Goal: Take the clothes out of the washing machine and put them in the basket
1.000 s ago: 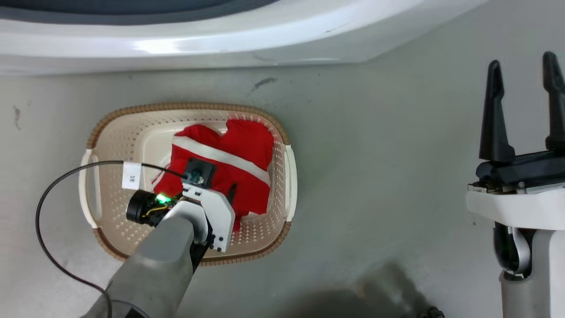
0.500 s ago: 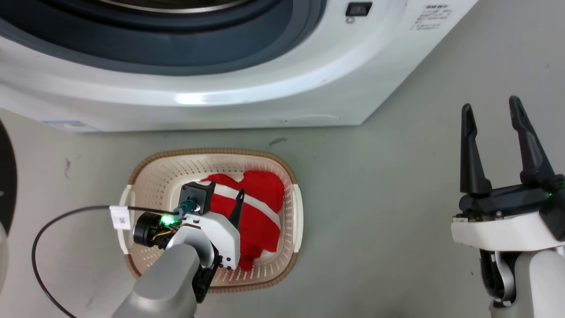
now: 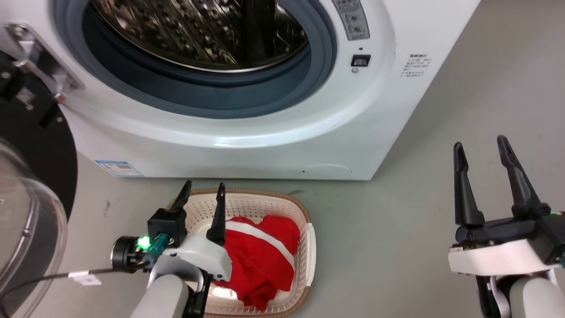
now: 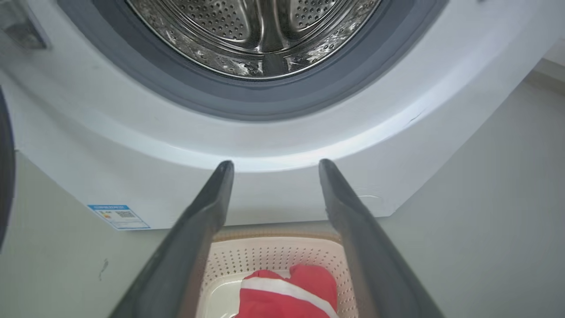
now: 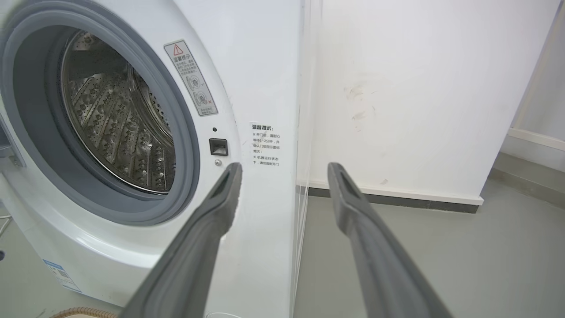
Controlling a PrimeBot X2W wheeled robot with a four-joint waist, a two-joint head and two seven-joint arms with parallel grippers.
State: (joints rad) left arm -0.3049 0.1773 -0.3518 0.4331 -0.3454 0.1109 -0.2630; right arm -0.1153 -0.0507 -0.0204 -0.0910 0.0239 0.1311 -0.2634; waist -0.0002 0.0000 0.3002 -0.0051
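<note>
The red clothes (image 3: 260, 260) with white trim lie loose in the cream basket (image 3: 304, 247) on the floor before the washing machine (image 3: 247, 132). My left gripper (image 3: 203, 189) hovers open above the basket's left part, fingers toward the machine, nothing between them. In the left wrist view the clothes (image 4: 287, 296) and the basket (image 4: 247, 256) sit low between those spread fingers (image 4: 203, 221). My right gripper (image 3: 481, 145) stands open and empty over bare floor at the right. The steel drum (image 4: 256, 35) behind the grey ring looks bare where it shows.
The round glass door (image 3: 26, 212) hangs open at the far left, close to my left arm. A black cable (image 3: 39, 278) trails from the left wrist. In the right wrist view a white wall (image 5: 419, 88) rises to the right of the machine (image 5: 265, 88). Grey floor (image 3: 388, 247) spreads right of the basket.
The head camera has tilted up, bringing the machine's opening into view. My left gripper has risen off the clothes in the basket and now points toward the machine. The clothes stay in the basket.
</note>
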